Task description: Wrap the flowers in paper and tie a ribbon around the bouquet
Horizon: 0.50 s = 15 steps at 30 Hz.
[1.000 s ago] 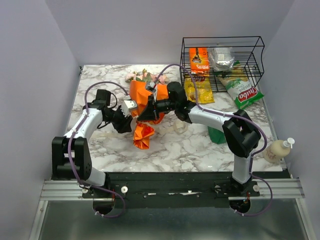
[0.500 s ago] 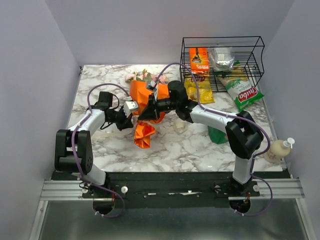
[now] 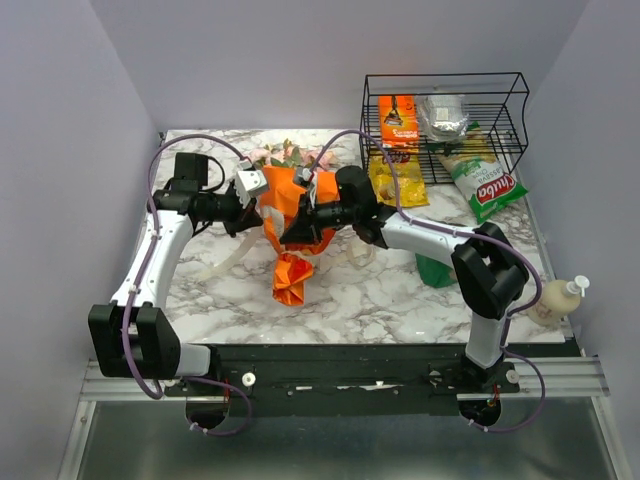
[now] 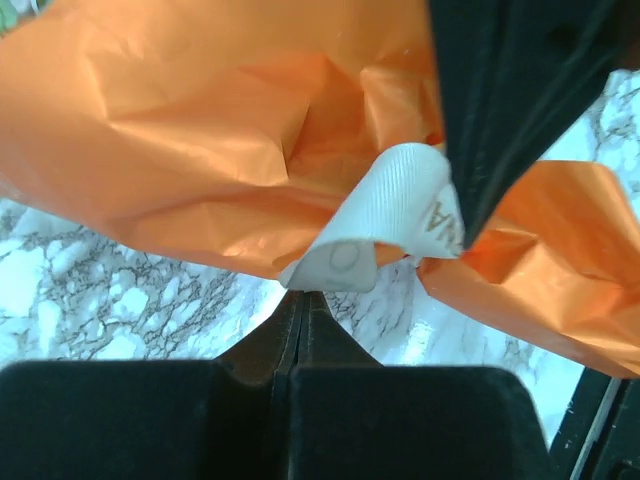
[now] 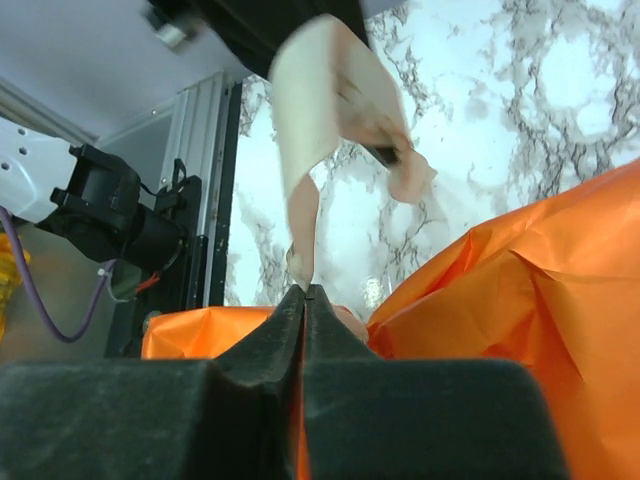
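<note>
The bouquet (image 3: 282, 196) lay on the marble table (image 3: 400, 295), the flowers (image 3: 283, 154) pointing to the far edge and the orange paper (image 4: 190, 130) flaring in a tail toward the arms. The left gripper (image 4: 300, 297) had its jaws pressed together on an end of the ribbon (image 4: 395, 205), which curled against the paper. The right gripper (image 5: 305, 292), jaws likewise squeezed together, pinched another stretch of ribbon beside the paper
</note>
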Available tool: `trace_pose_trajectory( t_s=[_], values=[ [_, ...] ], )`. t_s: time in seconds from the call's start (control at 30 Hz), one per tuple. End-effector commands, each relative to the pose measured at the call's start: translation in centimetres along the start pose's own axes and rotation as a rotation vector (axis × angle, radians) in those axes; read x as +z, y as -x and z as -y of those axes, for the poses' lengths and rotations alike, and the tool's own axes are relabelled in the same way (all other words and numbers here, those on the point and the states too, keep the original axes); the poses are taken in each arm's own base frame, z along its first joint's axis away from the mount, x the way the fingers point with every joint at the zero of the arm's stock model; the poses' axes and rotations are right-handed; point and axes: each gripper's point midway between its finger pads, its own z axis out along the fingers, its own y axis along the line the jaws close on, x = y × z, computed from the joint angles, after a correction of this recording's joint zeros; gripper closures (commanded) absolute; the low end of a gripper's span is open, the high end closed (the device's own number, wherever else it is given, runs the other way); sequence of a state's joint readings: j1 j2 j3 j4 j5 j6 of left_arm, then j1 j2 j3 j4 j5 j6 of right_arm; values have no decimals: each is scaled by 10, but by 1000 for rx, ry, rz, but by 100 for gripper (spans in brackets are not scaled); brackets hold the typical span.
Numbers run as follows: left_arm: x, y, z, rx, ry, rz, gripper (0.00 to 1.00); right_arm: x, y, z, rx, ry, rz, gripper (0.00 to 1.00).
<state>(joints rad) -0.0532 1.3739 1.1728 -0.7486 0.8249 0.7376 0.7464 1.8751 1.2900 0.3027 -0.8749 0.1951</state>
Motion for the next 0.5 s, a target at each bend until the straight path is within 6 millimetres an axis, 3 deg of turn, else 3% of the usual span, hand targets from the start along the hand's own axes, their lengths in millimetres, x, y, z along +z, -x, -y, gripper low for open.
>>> trace_pose_trajectory(
  t_s=[0.0,0.03,0.13,0.3,0.47],
  values=[
    [-19,9,35,-21,-98,-3,100,-4,7,-1,-48,-43,6,73],
    [-20,11,37,-15,-102,-3,100,-4,9,0,-64,-48,1,57],
    [-16,7,36,-36,-82,-19,100,-10,12,-5,-104,-57,-9,35],
    [-9,7,40,-71,-94,9,100,-19,22,-14,-189,-55,24,29],
    [-5,10,46,-113,-108,37,100,-8,24,-8,-159,-42,37,28]
  ],
)
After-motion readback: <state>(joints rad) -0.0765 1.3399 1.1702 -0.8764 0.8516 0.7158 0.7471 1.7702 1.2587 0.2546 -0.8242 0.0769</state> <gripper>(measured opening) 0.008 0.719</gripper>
